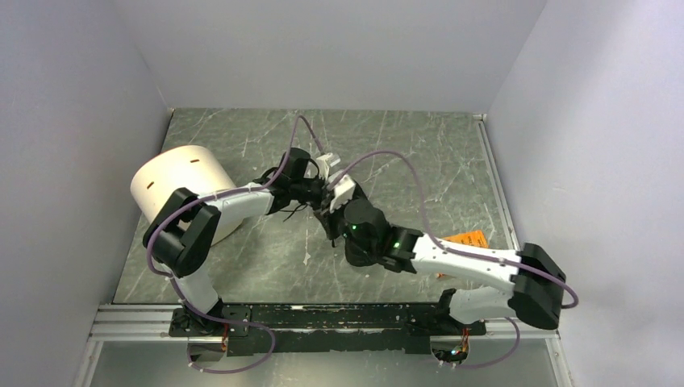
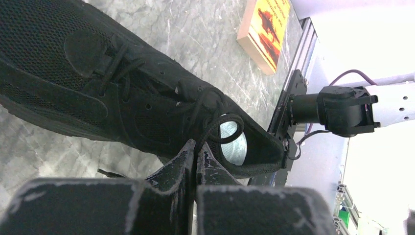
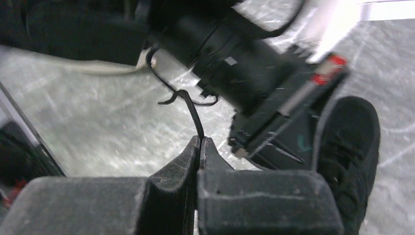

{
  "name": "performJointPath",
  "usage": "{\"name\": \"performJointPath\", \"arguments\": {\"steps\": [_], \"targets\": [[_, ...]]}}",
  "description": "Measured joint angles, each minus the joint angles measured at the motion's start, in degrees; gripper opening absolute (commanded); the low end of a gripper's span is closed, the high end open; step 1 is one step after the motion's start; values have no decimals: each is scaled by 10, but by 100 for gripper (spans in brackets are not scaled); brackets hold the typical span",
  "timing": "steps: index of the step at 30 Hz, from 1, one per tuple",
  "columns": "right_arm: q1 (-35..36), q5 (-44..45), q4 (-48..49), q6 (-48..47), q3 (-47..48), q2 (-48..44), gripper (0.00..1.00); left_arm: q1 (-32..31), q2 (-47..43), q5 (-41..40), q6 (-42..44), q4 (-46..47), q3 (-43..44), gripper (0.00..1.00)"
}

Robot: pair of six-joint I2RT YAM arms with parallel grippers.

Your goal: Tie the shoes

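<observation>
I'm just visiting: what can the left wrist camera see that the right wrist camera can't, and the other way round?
Only the left wrist view: the orange booklet lying on the table beyond the shoe, and the shoe's pale insole. Only the right wrist view: the left arm close up, filling the top of the picture. Both: the black sneaker, the marbled table, and a closed end effector in the foreground, the left end effector and the right end effector, each shut on a thin black lace.

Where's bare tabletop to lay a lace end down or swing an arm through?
Free: the far strip of grey marbled tabletop along the back wall, and the near patch between left arm and right arm. Crowded: centre, where left gripper and right gripper pinch laces of the black mesh sneaker; cream cylindrical tub left, orange booklet right.
</observation>
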Motion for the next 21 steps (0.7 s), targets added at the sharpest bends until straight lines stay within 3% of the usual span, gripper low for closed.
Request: {"name": "performJointPath", "arguments": {"steps": [6, 12, 15, 21], "targets": [[-61, 53, -272, 243, 120, -87, 0, 0, 0, 2, -14, 23, -5, 5], [-150, 33, -496, 459, 133, -167, 0, 0, -1, 2, -24, 43, -7, 5], [-203, 20, -586, 532, 144, -132, 0, 0, -1, 2, -30, 51, -11, 5], [-251, 57, -749, 616, 218, 43, 0, 0, -1, 2, -35, 57, -13, 5]]}}
